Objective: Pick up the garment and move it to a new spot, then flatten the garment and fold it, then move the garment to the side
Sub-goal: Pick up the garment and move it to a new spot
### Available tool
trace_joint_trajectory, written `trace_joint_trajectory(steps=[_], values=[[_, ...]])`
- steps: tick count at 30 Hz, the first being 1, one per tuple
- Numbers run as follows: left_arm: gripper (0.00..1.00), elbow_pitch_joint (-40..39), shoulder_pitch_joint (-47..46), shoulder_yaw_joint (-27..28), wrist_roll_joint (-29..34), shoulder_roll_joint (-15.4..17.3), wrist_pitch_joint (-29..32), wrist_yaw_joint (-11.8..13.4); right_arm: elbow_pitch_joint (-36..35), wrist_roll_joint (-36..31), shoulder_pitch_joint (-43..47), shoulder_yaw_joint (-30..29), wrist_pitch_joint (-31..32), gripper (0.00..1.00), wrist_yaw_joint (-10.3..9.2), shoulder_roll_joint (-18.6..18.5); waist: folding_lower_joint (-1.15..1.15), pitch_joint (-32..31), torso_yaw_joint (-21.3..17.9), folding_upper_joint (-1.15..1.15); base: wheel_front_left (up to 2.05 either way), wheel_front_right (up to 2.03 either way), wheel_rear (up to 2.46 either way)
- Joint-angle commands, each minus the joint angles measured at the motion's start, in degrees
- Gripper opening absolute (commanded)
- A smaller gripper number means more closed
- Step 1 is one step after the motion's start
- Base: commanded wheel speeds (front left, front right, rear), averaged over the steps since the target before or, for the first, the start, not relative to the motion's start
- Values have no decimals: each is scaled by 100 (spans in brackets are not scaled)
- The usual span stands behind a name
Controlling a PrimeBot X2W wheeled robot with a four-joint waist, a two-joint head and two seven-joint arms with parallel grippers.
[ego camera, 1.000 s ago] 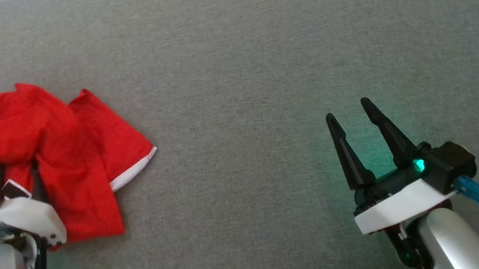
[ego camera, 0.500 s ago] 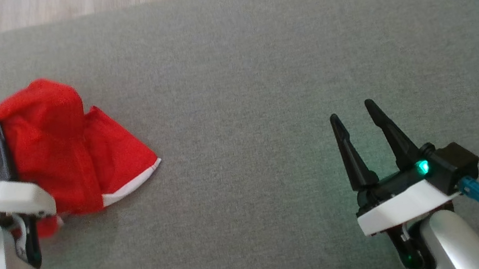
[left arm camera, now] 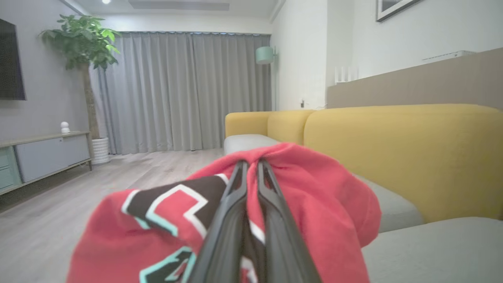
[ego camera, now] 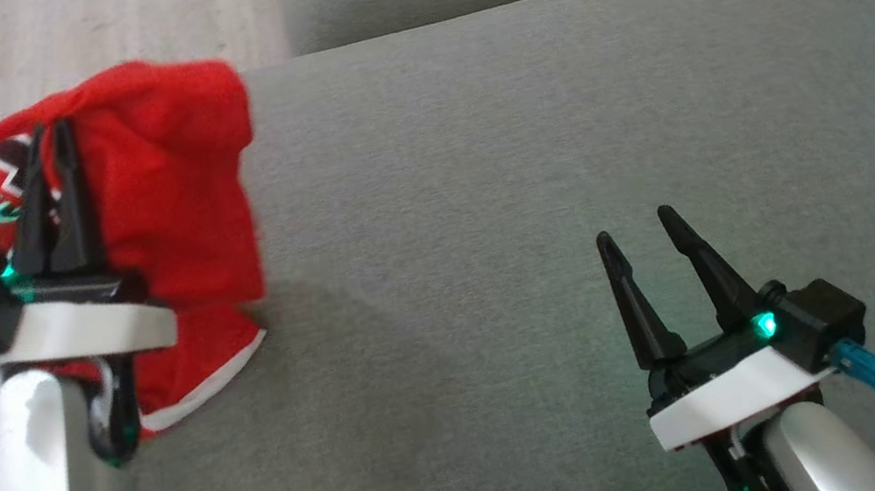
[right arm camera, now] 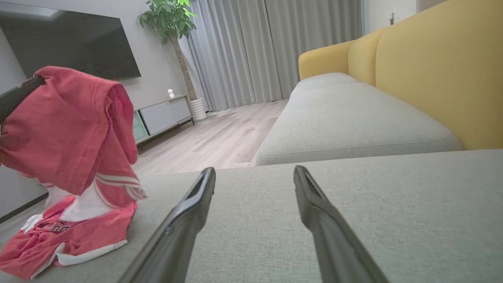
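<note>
Head view: the left fingers (ego camera: 73, 200), pinched shut on the one red garment (ego camera: 168, 175), are raising its upper part clear of the grey sofa seat (ego camera: 517, 134), higher than a moment ago. Its lower part is resting at the seat's left end. The right fingers (ego camera: 708, 267), the second pair, are hovering wide apart and empty, near right.

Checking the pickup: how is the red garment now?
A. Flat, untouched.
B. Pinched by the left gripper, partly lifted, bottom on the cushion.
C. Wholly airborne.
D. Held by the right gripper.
B: left gripper is shut on the red garment, hem resting on the grey cushion.
</note>
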Motion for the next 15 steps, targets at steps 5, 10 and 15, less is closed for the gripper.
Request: trace_joint_trajectory(steps=[5,10,15], values=[[0,-892,-140,-73,-108,-90,368,56,-224,35,-141,86,-62,100,44,13,1,37,-424,0,0,0,0],[0,-1201,-321,-291,-149,-240,656,66,-278,133,-220,177,-62,100,44,13,1,172,-827,0,0,0,0],[0,-1257,-540,-544,-102,-349,873,69,-353,276,-316,289,-62,100,44,13,1,348,-1301,0,0,0,0]])
